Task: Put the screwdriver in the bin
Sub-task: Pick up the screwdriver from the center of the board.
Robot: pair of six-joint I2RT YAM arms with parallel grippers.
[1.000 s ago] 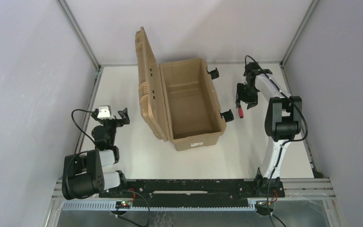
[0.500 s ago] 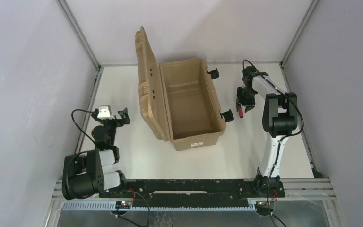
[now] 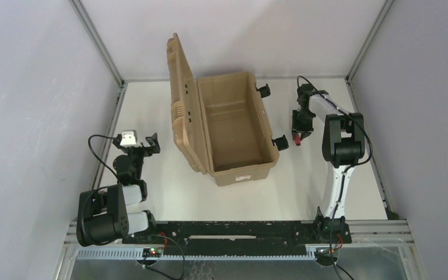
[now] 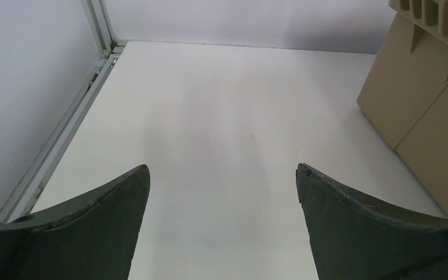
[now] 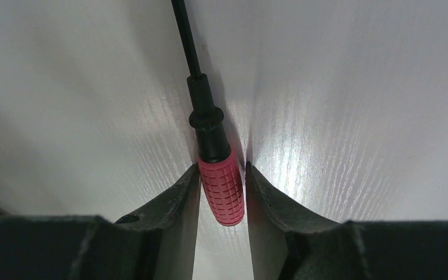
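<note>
The right pincer (image 5: 221, 170) was found low on the bench (image 3: 169, 195) just right of the bin (image 3: 242, 174). Its fingers (image 5: 175, 198) were pressed against either side of the red grip of the screwdriver (image 5: 220, 195), whose black shaft lay flat on the surface. The bin stood with its lid (image 3: 181, 99) raised and the screwdriver outside it, while the left pincer (image 4: 221, 172) was spread wide with nothing between its fingers, well apart on the bin's left.

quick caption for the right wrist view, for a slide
Right hand closed on the red grip of the screwdriver, its black shaft lying along the white table.
</note>
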